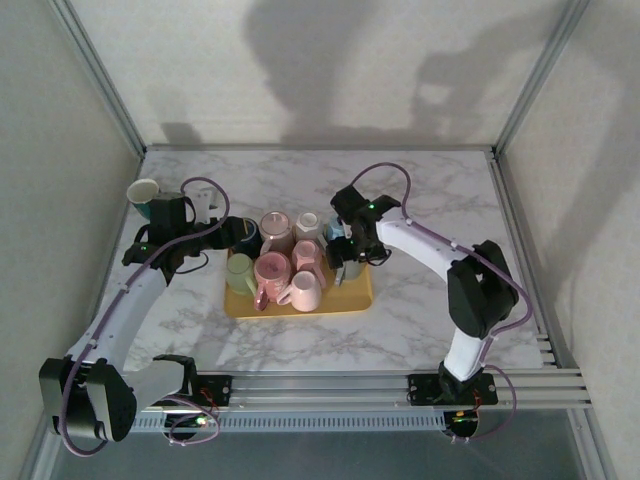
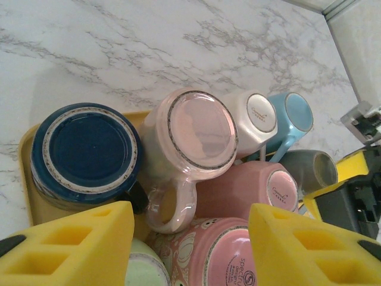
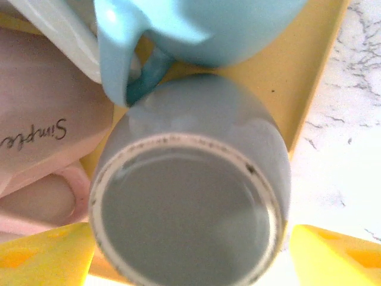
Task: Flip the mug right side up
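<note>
Grey mug (image 3: 190, 196) sits bottom-up at the right edge of the yellow tray (image 3: 297, 71) on the bench (image 3: 351, 119), between the spread-open fingers of my right tool (image 3: 190, 259), while my left tool (image 2: 190, 250) hangs open over a dark blue mug (image 2: 193, 134) at the tray's left.

Right wrist view blurry up close: grey mug (image 3: 190, 196) just ahead of my right claw (image 3: 190, 256) is soft, washed-out glare under it. Ahead of my left claw (image 2: 190, 250) all sharp, pink mug (image 2: 199, 128) base glossy. Overhead view dimmish, even; big soft arm shadows on back wall (image 1: 330, 70) far beyond both claws
</note>
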You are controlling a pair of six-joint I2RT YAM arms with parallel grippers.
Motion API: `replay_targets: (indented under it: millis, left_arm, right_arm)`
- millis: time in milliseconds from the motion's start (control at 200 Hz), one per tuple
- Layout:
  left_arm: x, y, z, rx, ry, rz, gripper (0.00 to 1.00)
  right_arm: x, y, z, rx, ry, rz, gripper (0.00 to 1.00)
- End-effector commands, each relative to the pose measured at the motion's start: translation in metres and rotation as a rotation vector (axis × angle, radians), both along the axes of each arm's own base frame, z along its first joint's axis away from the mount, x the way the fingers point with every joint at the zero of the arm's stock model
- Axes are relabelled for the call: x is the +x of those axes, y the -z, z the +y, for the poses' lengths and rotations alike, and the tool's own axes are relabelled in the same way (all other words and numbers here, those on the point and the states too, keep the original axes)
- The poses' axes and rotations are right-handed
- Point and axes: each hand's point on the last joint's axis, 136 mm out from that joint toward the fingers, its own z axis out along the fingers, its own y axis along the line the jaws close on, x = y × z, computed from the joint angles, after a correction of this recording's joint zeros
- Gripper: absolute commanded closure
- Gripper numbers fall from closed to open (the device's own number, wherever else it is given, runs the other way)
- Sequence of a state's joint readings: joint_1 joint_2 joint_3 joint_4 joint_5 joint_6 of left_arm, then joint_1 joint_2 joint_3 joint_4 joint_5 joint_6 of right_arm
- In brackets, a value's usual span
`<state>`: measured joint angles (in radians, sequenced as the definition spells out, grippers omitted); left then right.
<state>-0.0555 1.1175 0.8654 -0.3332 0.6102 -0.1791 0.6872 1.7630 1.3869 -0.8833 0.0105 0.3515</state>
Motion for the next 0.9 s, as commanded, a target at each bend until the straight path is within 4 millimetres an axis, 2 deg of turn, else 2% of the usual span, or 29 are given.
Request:
replay_targets:
  millis: [0,80,95,245,350,516,646,896]
  left_arm:
    - [-0.004,-0.005,-0.003,-0.006,0.011,-0.021,0.46]
    - [-0.005,-0.004,-0.003,-0.016,0.009,-0.018,0.46]
    - [-0.005,-0.004,-0.003,-0.017,0.008,-0.018,0.46]
    - [-0.004,-0.007,-0.004,-0.035,0.003,-0.036,0.46]
    - [-0.004,-0.009,-0.005,-0.043,0.005,-0.041,0.46]
    - [-0.004,-0.005,-0.005,-0.037,0.008,-0.037,0.47]
    - [-0.003,-0.003,-0.004,-0.034,0.005,-0.035,0.47]
    - [-0.002,-0.002,-0.005,-0.037,0.005,-0.034,0.47]
  right_arm:
    - [-0.016,-0.015,-0.006,-0.004,0.073,-0.022,0.14]
    - [-0.019,-0.015,-0.008,0.018,0.184,-0.051,0.20]
    - [-0.024,-0.015,-0.002,0.027,0.186,-0.058,0.21]
    - [-0.026,-0.014,0.008,0.112,0.313,-0.132,0.45]
    - [-0.025,-0.015,0.013,0.111,0.353,-0.161,0.53]
    - [-0.022,-0.011,0.022,0.118,0.385,-0.157,0.55]
    - [-0.019,-0.003,0.020,0.084,0.437,-0.147,0.56]
    - [-0.019,0.017,0.018,0.023,0.492,-0.134,0.63]
